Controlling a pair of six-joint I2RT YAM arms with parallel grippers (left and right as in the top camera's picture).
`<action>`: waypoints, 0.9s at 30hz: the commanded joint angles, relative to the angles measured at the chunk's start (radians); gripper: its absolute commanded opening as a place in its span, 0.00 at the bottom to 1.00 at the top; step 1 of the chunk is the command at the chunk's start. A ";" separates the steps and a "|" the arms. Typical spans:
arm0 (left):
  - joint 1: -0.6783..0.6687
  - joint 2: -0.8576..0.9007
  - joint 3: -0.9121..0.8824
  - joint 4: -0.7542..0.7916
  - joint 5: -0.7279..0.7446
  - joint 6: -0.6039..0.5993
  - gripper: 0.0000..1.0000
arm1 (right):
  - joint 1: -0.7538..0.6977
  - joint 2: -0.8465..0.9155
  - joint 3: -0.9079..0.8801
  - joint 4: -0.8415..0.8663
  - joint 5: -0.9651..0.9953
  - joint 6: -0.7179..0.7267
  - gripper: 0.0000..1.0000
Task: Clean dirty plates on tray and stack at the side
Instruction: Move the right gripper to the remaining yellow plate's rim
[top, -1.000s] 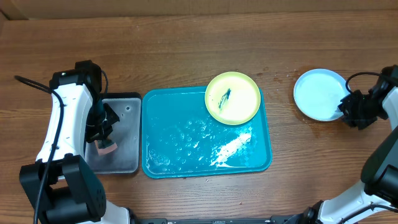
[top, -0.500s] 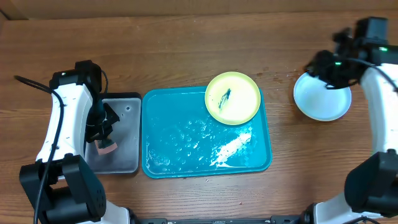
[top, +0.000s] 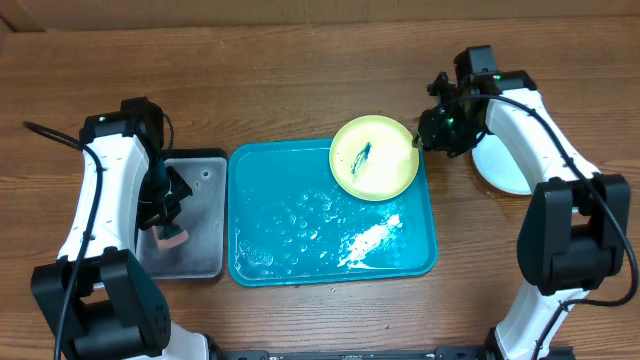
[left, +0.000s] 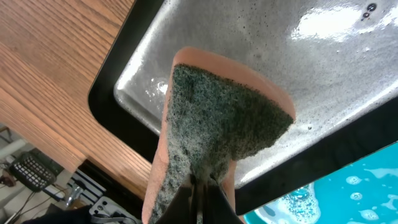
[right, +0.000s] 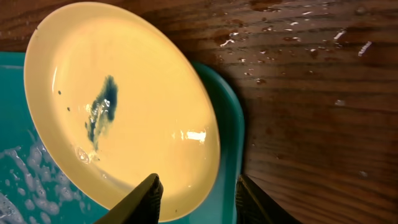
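Note:
A pale yellow-green plate (top: 374, 158) with a dark blue smear lies on the far right corner of the teal tray (top: 300, 240); it also shows in the right wrist view (right: 124, 99). My right gripper (top: 428, 140) is open at that plate's right rim, its fingers (right: 198, 200) straddling the rim and the tray edge (right: 233, 143). A pale blue-white plate (top: 520, 165) lies on the table to the right, partly hidden by the right arm. My left gripper (top: 168, 225) is shut on a sponge (left: 217, 130) over the grey metal tray (top: 205, 215).
The tray floor holds soapy water and white foam (top: 372, 238). The black-rimmed grey metal tray (left: 348, 56) is wet and sits just left of the teal tray. Water drops lie on the wood (right: 280, 31) near the plate.
My right arm swung left from the blue-white plate to the yellow-green plate's right rim. The left arm and sponge stayed still.

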 joint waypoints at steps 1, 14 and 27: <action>-0.004 0.006 0.002 -0.005 0.003 0.021 0.04 | 0.000 0.032 -0.003 0.008 -0.016 -0.015 0.41; -0.004 0.006 0.002 -0.016 0.003 0.020 0.04 | 0.003 0.113 -0.004 0.028 -0.063 -0.014 0.35; -0.004 0.006 0.002 -0.019 0.003 0.021 0.04 | 0.060 0.113 -0.051 0.099 -0.053 0.097 0.32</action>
